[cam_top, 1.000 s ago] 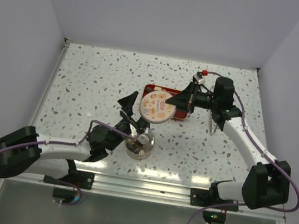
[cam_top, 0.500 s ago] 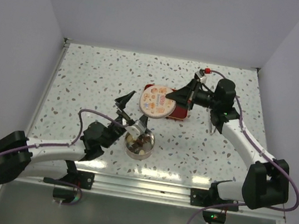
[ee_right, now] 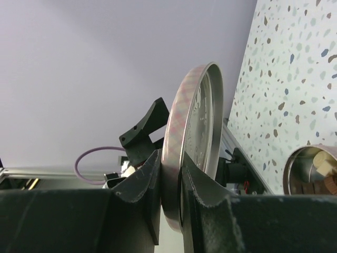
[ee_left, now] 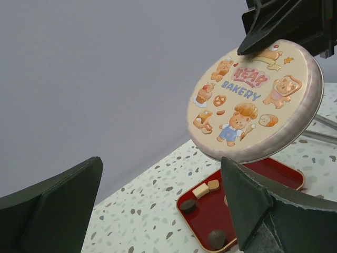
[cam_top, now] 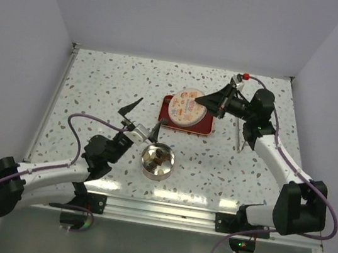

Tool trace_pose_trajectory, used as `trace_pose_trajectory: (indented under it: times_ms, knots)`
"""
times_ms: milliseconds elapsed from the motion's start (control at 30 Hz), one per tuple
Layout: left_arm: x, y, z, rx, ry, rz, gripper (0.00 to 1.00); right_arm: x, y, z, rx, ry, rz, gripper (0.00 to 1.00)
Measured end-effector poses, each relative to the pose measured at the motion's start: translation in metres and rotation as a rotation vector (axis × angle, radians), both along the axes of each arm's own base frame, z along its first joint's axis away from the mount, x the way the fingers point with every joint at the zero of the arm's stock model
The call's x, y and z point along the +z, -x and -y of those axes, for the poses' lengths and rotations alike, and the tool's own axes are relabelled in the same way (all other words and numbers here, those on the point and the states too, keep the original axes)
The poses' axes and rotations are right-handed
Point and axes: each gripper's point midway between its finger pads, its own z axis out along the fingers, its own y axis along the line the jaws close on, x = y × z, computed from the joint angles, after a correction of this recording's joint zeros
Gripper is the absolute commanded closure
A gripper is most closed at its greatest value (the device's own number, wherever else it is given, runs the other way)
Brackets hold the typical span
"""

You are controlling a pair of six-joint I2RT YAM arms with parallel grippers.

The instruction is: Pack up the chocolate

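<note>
Some chocolate (cam_top: 158, 158) sits in the tin (cam_top: 155, 175), a few pieces (ee_left: 200, 191) lie on the tray (ee_left: 274, 171); right hand (ee_right: 171, 174) grips the lid (ee_left: 253, 100), left hand (cam_top: 147, 115) gapes empty.

Left gripper (ee_left: 160, 171) is spread wide, its dark fingers (ee_left: 50, 203) low at either side, nothing between them. Above, the round lid (ee_left: 255, 103) hangs tilted in the air, cartoon bears and "Bear Bakery" facing us, and the right gripper (ee_left: 255, 46) pinches its top rim. Beneath it the red tray (ee_left: 210, 217) sits on the speckled table (ee_left: 142, 221). Chocolate pieces (ee_left: 200, 191) lie along the tray's left edge: a cream one and a tan one touching, a dark one just beside them, and a dark round one at the nearest corner. Plain grey wall (ee_left: 105, 79) behind.
</note>
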Motion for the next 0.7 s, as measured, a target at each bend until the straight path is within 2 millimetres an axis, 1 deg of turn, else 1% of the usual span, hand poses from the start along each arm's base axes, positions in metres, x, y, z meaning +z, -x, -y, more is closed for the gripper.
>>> trace_pose_trajectory:
  times_ms: [100,267,367,433,533,600,633,700]
  knots:
    - [-0.002,0.001,0.001,-0.019,0.018,-0.023,0.00,0.001,-0.004,0.005,-0.017,-0.001,0.002,1.00]
    - [-0.016,-0.003,-0.003,-0.035,0.051,-0.110,0.00,0.001,-0.007,0.009,-0.031,-0.001,0.005,1.00]
    - [-0.024,-0.016,-0.018,-0.015,0.113,-0.215,0.00,0.001,-0.005,0.010,-0.030,0.000,0.011,1.00]
    - [-0.024,-0.032,-0.030,0.013,0.177,-0.318,0.00,-0.003,0.000,0.011,-0.030,0.005,0.013,1.00]
    - [-0.015,-0.050,-0.037,0.026,0.270,-0.450,0.00,-0.019,0.012,0.012,-0.023,0.020,-0.002,1.00]
    - [-0.010,-0.057,-0.034,-0.008,0.328,-0.537,0.00,-0.038,0.024,0.010,-0.011,0.035,-0.032,1.00]
    - [-0.011,-0.058,-0.033,-0.028,0.354,-0.582,0.00,-0.048,0.030,0.009,-0.003,0.041,-0.051,1.00]
    - [-0.021,-0.057,-0.028,-0.088,0.395,-0.685,0.00,-0.071,0.045,0.004,0.020,0.053,-0.100,1.00]
